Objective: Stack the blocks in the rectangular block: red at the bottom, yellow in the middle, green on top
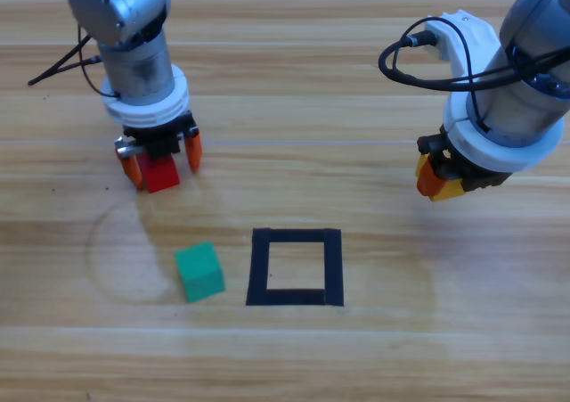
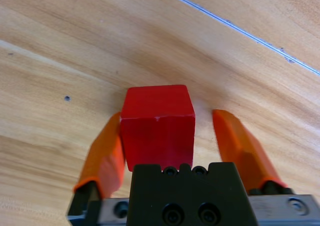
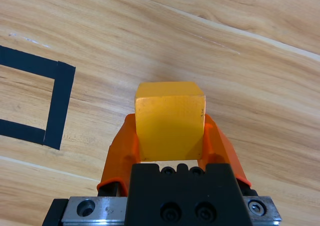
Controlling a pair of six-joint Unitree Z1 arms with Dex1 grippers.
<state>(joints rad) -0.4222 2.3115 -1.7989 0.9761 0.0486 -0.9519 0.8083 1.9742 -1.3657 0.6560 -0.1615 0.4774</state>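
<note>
Green cube (image 1: 199, 272): rests on the wooden table (image 1: 374, 348), nearest the lower edge of the high view, just left of the tape outline and apart from it; no gripper is near it
Rectangular block (image 1: 295, 266): black tape outline, flat on the table; its inside holds no cube, so no layer of the stack is placed yet
Red cube (image 2: 157, 128): sits between the jaws of the left gripper (image 1: 160, 159), up and left of the outline; the wrist view shows one jaw against its side and a clear gap at the other
Left gripper state: jaws spread around the red cube, not yet clamped on it
Yellow cube (image 3: 170, 121): carried in the right gripper (image 1: 443, 177), up and right of the outline, well apart from it; whether it is clear of the table cannot be told
Right gripper state: jaws closed on the yellow cube, pressing two opposite side faces
Handling, judged: the cubes look rigid, light and matte, so slip should be low and breakage unlikely
Hold point, judged: grip two opposite flat faces near mid-height, jaws square to the faces; a corner grip would likely twist the cube
Sequence, judged: red goes into the outline first, so the yellow cube should wait
</note>
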